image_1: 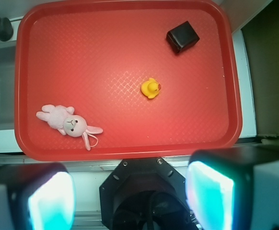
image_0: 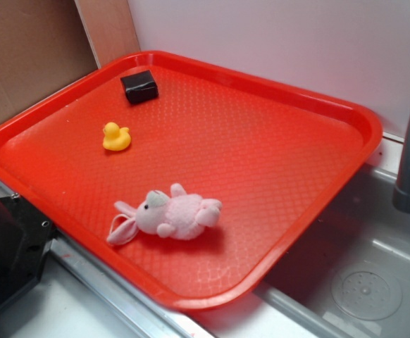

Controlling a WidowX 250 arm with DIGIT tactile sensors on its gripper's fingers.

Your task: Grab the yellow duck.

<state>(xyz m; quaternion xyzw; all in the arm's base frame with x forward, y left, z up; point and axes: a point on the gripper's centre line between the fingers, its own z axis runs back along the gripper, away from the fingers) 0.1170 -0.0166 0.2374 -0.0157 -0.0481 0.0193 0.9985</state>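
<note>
In the exterior view, the yellow duck (image_0: 116, 136) is sitting on the red tray (image_0: 282, 98), between a black cube (image_0: 139, 86) and a pink bunny (image_0: 166, 217); no fingers are showing. In the wrist view, the gripper (image_1: 130, 196) is hanging released and empty, its two fingers (image_1: 210, 197) wide apart, with the duck (image_1: 151, 88) well ahead of them, the sink (image_0: 360, 282) showing only outside.

Glossy yellow duck (image_0: 116, 136) with orange beak, red diamond-textured tray (image_0: 275, 162), pale pink plush bunny (image_0: 166, 217), black cube (image_0: 139, 86)

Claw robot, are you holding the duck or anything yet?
No, nothing is held. The claw is open and high above the red tray. The yellow duck sits on the tray, untouched.
</note>
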